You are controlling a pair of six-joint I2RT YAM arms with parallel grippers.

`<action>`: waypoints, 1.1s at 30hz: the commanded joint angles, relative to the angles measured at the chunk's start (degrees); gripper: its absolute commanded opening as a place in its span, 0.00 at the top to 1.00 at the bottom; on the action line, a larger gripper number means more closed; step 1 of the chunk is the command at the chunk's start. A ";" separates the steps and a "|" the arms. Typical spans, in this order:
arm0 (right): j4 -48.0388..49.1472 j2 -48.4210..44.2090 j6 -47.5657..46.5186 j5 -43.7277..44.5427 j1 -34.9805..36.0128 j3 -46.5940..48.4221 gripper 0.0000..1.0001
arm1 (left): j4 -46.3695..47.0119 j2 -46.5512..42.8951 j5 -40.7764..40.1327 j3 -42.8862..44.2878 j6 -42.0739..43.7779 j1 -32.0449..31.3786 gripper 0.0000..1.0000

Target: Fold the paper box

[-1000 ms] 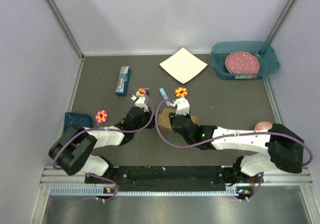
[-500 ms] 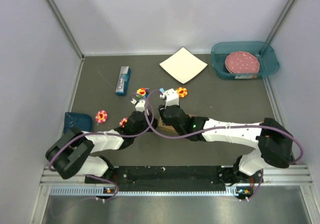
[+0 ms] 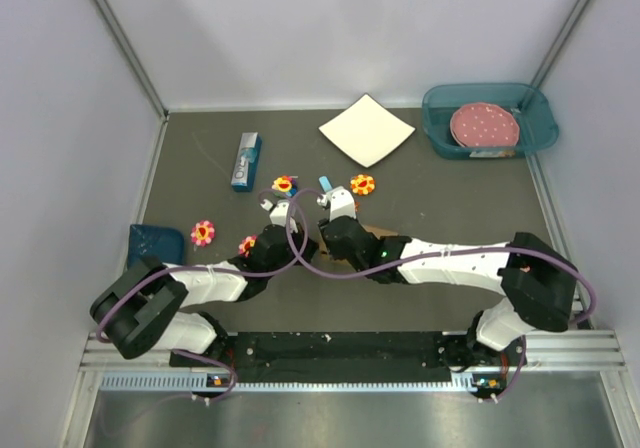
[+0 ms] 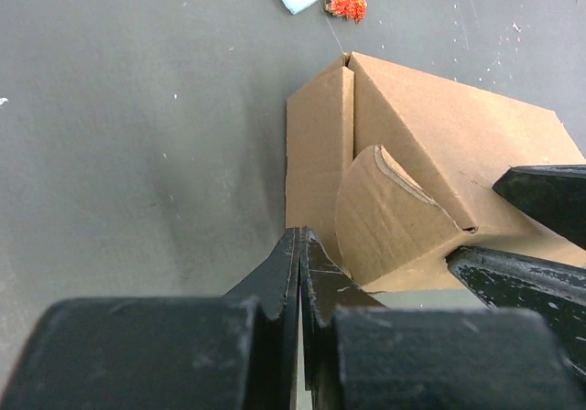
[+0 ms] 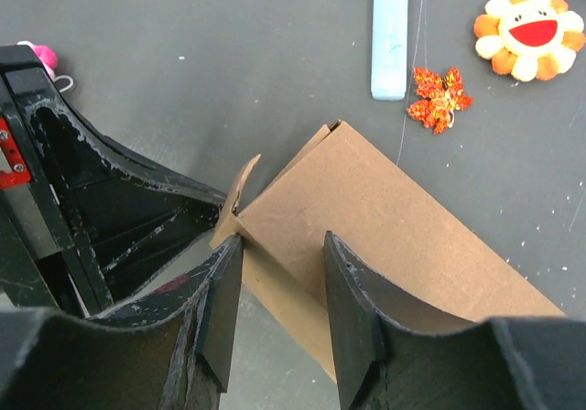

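The paper box (image 5: 385, 218) is a brown cardboard box, partly folded, lying on the dark table. In the top view it is mostly hidden under my right arm, with a brown sliver (image 3: 388, 236) showing. My right gripper (image 5: 282, 264) is open and straddles the box's near corner, one finger at the corner and one over the top panel. In the left wrist view the box (image 4: 439, 135) has a curved flap standing up at its end. My left gripper (image 4: 300, 238) is shut and empty, its tip against the box's end wall. The two grippers (image 3: 303, 240) (image 3: 322, 233) sit close together.
A light blue strip (image 5: 390, 30), an orange leaf (image 5: 438, 97) and a smiling flower toy (image 5: 531, 33) lie just beyond the box. A white square sheet (image 3: 366, 129), a small blue carton (image 3: 246, 160) and a teal bin (image 3: 535, 133) sit at the back. More flower toys (image 3: 203, 232) lie left.
My right gripper has moved left along the box toward its end corner. My left gripper has shifted slightly nearer and closed in on the same end.
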 commanded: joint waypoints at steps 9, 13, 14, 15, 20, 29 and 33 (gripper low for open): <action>-2.58 -2.35 -1.38 0.68 -0.33 6.24 0.59 | 2.87 -1.07 -1.49 0.64 0.81 -0.21 1.00; -5.84 0.91 -2.79 0.68 -0.60 10.04 0.57 | 2.87 -0.81 -1.40 0.56 0.81 -0.21 1.00; -6.28 1.26 -2.71 0.50 -0.77 9.96 0.57 | 2.87 -0.81 -1.32 0.56 0.81 -0.21 1.00; -6.63 1.53 -2.27 0.07 -0.86 9.69 0.57 | 2.79 -0.72 -1.32 0.56 0.90 -0.21 1.00; -8.56 2.76 -0.69 -2.66 -1.91 7.24 0.63 | 3.31 -0.55 -1.32 0.29 1.16 -0.21 1.00; -10.76 2.50 0.10 -3.10 -2.00 2.05 0.80 | 2.79 -0.81 -2.28 0.99 1.87 -0.13 1.00; -11.55 1.27 -0.25 -2.66 -2.00 0.82 0.80 | 2.26 -1.42 -2.54 1.35 2.13 -0.13 1.00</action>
